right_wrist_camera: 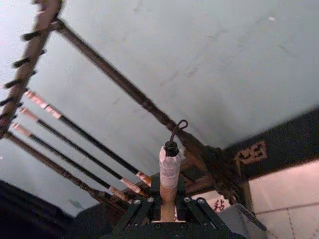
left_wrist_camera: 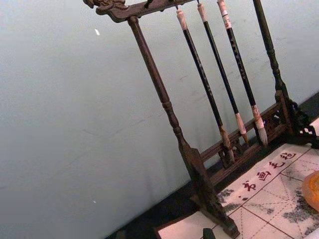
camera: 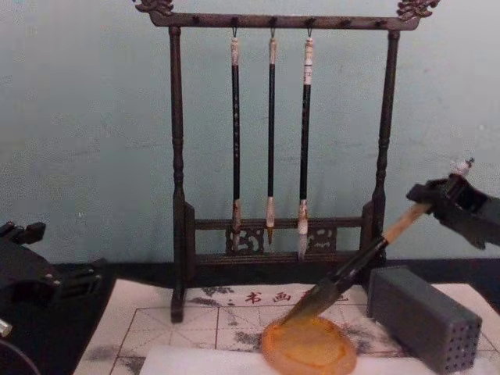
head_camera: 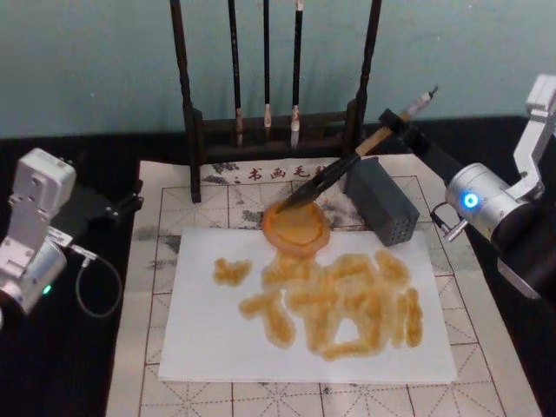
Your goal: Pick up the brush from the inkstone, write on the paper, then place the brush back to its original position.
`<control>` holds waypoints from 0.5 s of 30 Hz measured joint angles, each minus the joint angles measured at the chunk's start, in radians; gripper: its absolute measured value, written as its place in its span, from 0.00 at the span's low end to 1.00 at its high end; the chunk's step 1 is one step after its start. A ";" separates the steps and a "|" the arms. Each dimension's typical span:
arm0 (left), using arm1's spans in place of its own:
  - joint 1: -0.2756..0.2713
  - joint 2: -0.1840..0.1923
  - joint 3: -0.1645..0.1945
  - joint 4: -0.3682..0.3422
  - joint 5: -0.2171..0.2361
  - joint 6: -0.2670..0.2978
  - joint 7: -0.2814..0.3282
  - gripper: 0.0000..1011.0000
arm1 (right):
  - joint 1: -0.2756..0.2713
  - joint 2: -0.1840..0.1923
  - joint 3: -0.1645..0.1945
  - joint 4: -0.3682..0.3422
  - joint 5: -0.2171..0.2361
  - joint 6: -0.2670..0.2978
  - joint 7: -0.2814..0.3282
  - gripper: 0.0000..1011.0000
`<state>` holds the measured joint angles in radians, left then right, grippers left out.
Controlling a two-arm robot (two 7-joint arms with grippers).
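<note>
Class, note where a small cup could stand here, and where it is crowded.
Free: the paper's left and near margins around the orange strokes; the mat strip in front. Crowded: the back, where inkstone, grey block, rack and the brush in the right hand cluster.

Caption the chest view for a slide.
Right claw holds the brush, bristles touching the inkstone, in front of the brush rack; left claw idle at left.

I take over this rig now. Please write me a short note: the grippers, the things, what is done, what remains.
Right gripper: fingers shut on the brush at its upper handle.
Left gripper: parked at the left.
The brush tip rests on the inkstone; the paper bears orange strokes.
Done: gripping the brush.
Left: write on the paper, then release the brush onto the inkstone and withdraw.
</note>
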<state>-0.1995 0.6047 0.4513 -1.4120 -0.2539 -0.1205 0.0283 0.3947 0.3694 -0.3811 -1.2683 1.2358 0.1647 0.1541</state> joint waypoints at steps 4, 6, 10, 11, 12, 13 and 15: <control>0.000 0.000 0.000 0.000 0.000 0.000 0.000 0.99 | 0.000 0.023 -0.024 -0.029 -0.043 -0.015 0.012 0.18; 0.000 0.000 0.000 0.000 0.000 0.000 0.000 0.99 | 0.000 0.032 -0.032 -0.042 -0.063 -0.022 0.016 0.18; 0.000 0.000 0.000 0.000 0.000 0.000 0.000 0.99 | -0.002 0.058 -0.053 -0.083 -0.132 -0.044 0.025 0.18; 0.000 0.000 0.000 0.000 0.000 0.000 0.000 0.99 | -0.002 0.064 -0.057 -0.091 -0.148 -0.048 0.026 0.18; 0.000 0.000 0.000 0.000 0.000 0.000 0.000 0.99 | -0.003 0.075 -0.065 -0.107 -0.177 -0.056 0.028 0.18; 0.000 0.000 0.000 0.000 0.000 0.000 0.000 0.99 | -0.003 0.079 -0.068 -0.113 -0.188 -0.059 0.029 0.18; 0.000 0.000 0.000 0.000 0.000 0.000 0.000 0.99 | -0.003 0.093 -0.078 -0.131 -0.228 -0.068 0.034 0.18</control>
<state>-0.1995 0.6047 0.4514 -1.4120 -0.2539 -0.1206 0.0283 0.3918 0.4626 -0.4586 -1.3997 1.0075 0.0963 0.1883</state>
